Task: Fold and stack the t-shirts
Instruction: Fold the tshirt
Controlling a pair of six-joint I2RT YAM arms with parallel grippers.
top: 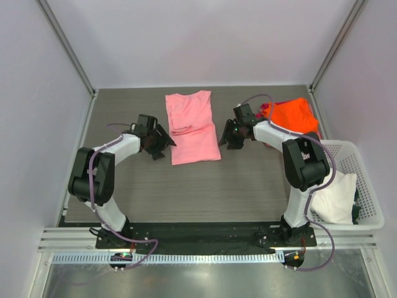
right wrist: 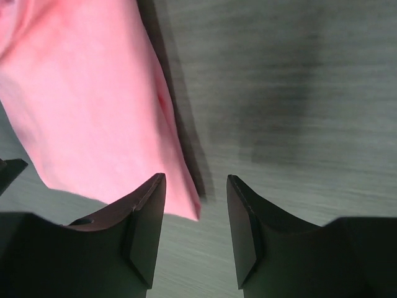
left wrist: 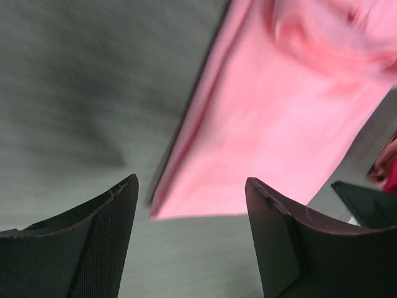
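shirts sit in three spots. a light pink, soft cloth short-sleeved t-shirt point(top: 192, 127) lies folded into a long strip at the middle of the grey wood-grain bench point(top: 142, 186). its long axis runs from the near side to the far wall, the near end drifting slightly right; which end is the collar i cannot tell. the left claw point(top: 164, 144) sits just beside its left edge and the right claw point(top: 228, 138) just beside its right edge, both released and gripping nothing. a bright orange t-shirt point(top: 294, 115) lies crumpled at the far right over a magenta-red one point(top: 268, 108). a cream-white t-shirt point(top: 335, 198) lies in the white plastic lattice basket point(top: 370, 208).
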